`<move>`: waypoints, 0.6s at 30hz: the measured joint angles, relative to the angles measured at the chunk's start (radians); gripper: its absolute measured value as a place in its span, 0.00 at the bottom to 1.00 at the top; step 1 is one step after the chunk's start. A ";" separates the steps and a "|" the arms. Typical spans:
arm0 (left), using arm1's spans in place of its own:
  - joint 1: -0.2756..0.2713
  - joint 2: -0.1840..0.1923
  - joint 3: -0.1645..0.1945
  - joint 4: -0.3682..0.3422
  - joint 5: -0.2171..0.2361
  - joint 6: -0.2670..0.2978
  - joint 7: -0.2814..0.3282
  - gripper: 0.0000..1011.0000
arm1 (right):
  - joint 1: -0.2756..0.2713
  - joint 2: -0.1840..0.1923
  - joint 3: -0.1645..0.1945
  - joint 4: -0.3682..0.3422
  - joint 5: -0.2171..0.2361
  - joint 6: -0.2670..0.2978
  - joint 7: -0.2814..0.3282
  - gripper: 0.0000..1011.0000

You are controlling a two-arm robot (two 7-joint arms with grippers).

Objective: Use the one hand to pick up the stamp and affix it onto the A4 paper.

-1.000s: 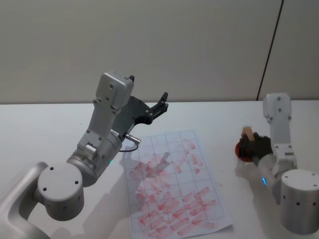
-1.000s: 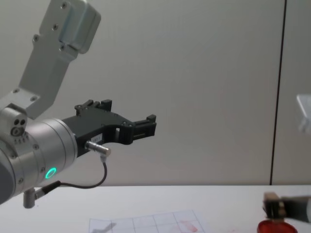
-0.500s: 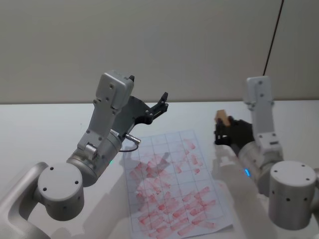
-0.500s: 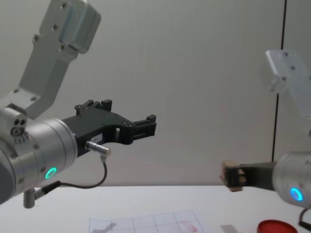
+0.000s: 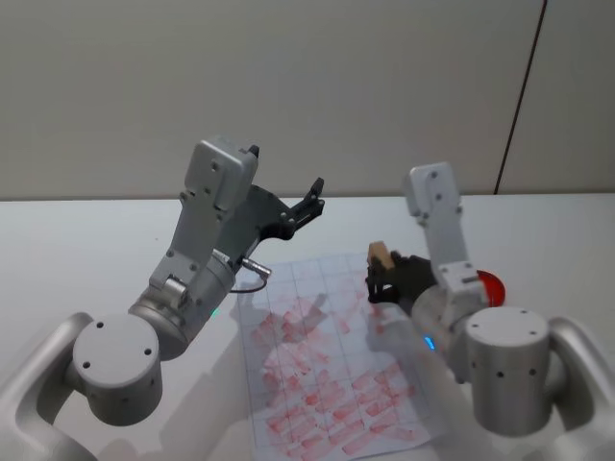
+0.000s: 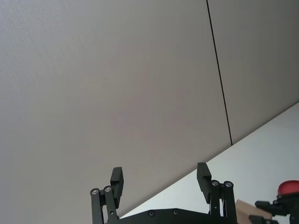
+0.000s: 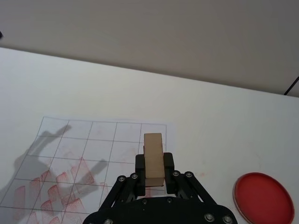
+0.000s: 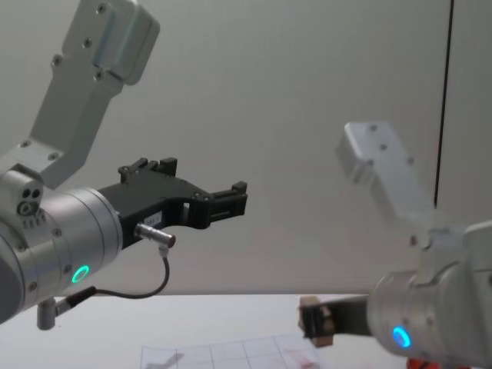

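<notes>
Right gripper (image 7: 154, 164) jaws clamped on stamp (image 7: 153, 148), hovering over A4 paper (image 7: 93, 140) near its far edge. Red ink pad (image 7: 263, 196) on desk (image 7: 70, 79), well off to the jaws' side. Left gripper (image 6: 161, 179) raised, jaws wide apart, empty.

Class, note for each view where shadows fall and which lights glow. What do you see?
Right wrist view: a forked shadow crosses the A4 paper, beside the right gripper clamping the stamp. Head view: soft shadows dim the paper's red marks. Chest view: a green ring glows behind the raised left gripper, a blue ring on the right arm.
</notes>
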 joint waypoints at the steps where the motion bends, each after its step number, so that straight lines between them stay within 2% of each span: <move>1: 0.000 0.000 0.000 0.000 0.000 0.000 0.000 0.99 | 0.010 -0.007 -0.001 0.024 -0.005 0.005 0.001 0.21; 18: 0.000 0.000 0.000 0.000 0.000 0.000 0.000 0.99 | 0.081 -0.049 0.006 0.185 -0.038 0.021 -0.004 0.21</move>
